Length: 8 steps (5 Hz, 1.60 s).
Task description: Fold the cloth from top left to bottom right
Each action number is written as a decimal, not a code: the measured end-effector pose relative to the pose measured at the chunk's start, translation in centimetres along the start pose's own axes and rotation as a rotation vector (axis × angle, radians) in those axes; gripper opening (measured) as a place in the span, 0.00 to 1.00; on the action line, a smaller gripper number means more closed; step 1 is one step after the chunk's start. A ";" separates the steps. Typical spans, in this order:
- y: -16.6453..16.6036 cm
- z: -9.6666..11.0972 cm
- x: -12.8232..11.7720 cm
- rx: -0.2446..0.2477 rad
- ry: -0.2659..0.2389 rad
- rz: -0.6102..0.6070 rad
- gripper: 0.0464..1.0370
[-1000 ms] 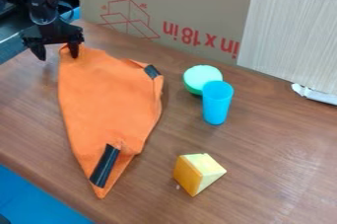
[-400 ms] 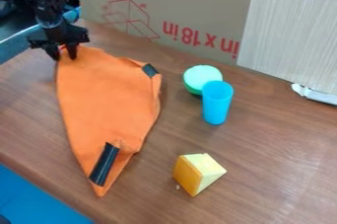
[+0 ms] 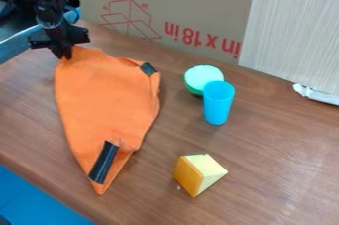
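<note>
Pinching the far left end of the orange cloth point(image 3: 106, 100) in the pincer point(image 3: 64, 57), over the worktop point(image 3: 265, 169). Stretches from the pincer toward the near side, tapering to a point. Lies left of the blue cup point(image 3: 218, 105), the green round object point(image 3: 202, 76) and the yellow wedge point(image 3: 199, 172).

The gripper point(image 3: 65, 56) pinches the orange cloth point(image 3: 109, 100) at its top left corner; a blue cup point(image 3: 218, 104) stands just beside a round green object point(image 3: 202, 76). A yellow wedge point(image 3: 200, 173) sits nearer the camera.
</note>
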<state>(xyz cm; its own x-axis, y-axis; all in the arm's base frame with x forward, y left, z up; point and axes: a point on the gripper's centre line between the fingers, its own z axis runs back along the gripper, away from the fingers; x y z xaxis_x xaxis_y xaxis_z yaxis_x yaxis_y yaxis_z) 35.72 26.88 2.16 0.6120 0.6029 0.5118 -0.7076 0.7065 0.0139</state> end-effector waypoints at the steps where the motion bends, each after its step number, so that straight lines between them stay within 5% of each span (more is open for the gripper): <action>1: -0.1 0.0 -0.1 -0.007 0.002 -0.008 0.00; 3: -1.2 3.2 -1.5 -0.106 0.025 -0.080 0.00; 5: -4.1 9.6 -1.8 -0.256 -0.056 -0.152 0.00; 6: -4.8 11.2 -2.7 -0.298 -0.078 -0.201 0.00; 8: -5.6 16.0 -7.0 -0.412 -0.137 -0.363 0.00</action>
<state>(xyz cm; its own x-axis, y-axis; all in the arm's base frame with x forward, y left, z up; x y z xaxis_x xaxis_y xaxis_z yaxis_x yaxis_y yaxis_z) 29.76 12.83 12.22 0.7195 0.2596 0.6442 -0.2470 0.9625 -0.1120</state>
